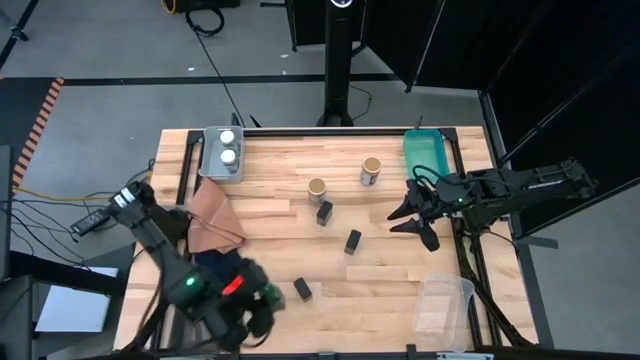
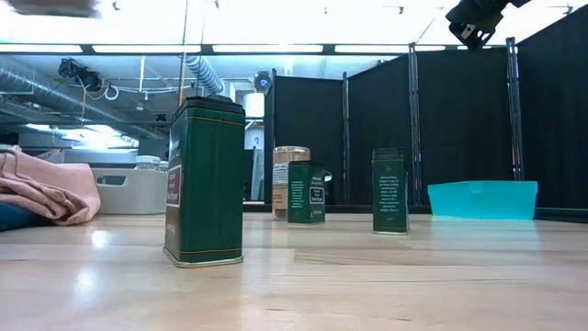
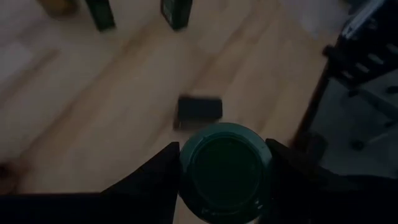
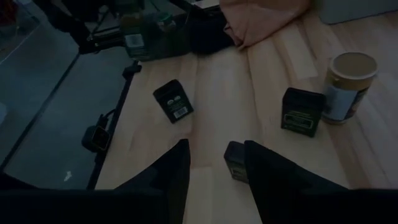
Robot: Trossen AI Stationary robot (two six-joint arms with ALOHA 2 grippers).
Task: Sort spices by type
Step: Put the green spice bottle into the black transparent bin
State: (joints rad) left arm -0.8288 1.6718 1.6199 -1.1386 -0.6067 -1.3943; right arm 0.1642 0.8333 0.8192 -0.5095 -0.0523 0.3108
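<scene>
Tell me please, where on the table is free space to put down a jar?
Bare wood lies between the grey tray and the tan-lidded jars, and between the three tins and the clear bin. It is crowded near the cloths, where the left gripper holds a green-lidded jar.

Right hand (image 4: 214,163) open over wooden tabletop (image 4: 267,74). Three black tins: left of centre (image 4: 173,101), between fingers (image 4: 236,160), right (image 4: 302,110) touching tan-lidded jar (image 4: 349,86). Pink cloth (image 4: 264,18) at top.

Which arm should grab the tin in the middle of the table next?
Right. Its open claw hovers empty beside that tin, while the left claw is shut on a green-lidded jar at the near-left table corner.
</scene>
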